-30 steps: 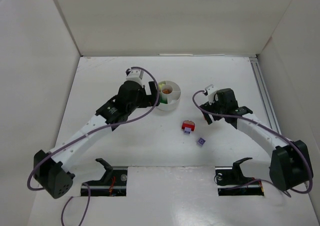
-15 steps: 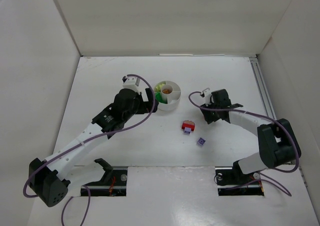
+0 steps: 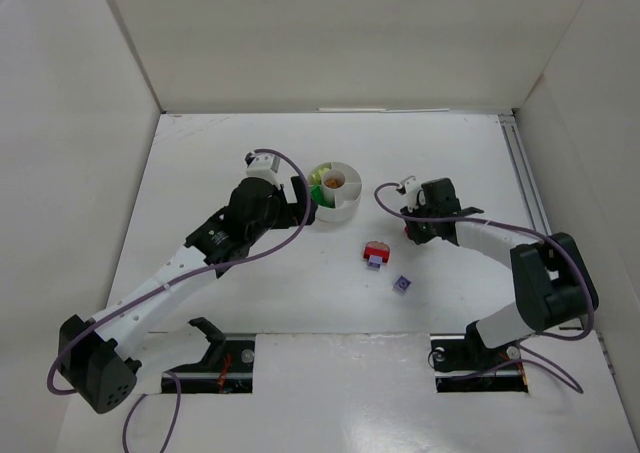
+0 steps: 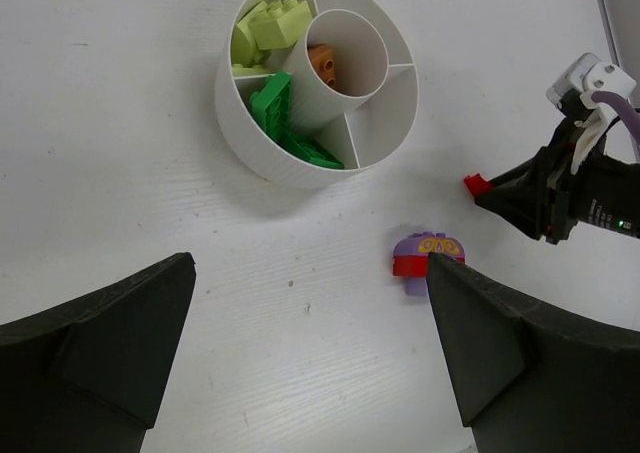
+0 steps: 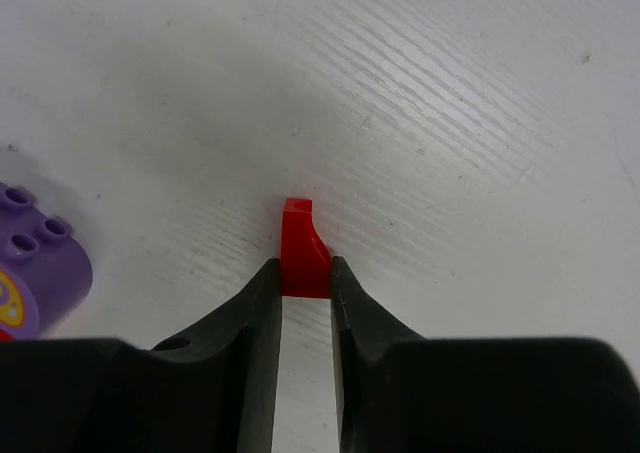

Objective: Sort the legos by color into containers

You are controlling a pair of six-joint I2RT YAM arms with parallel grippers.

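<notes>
Sorting stood partly done. At the left, the left gripper (image 4: 308,265) hung with its fingers spread wide and empty, just beside the left side of the dish (image 4: 290,168). The dish sat on the worktop (image 3: 250,293) toward the far edge, about midway between the side edges. In it, lime green bricks (image 4: 268,28) filled one wedge, dark green bricks (image 4: 285,118) the next, and an orange brick (image 4: 322,63) lay in the centre well. The other wedges showed bare. Right of the dish and closer to the near edge, a red-and-purple piece (image 4: 425,255) and a small purple brick (image 3: 402,284) lay loose and unsorted. Further right, the right gripper (image 5: 304,271) pinched a small red brick (image 5: 303,243) low at the worktop, not visibly lifted. By my reading, red and purple remained to be placed, and the joined piece might need pulling apart first.
</notes>
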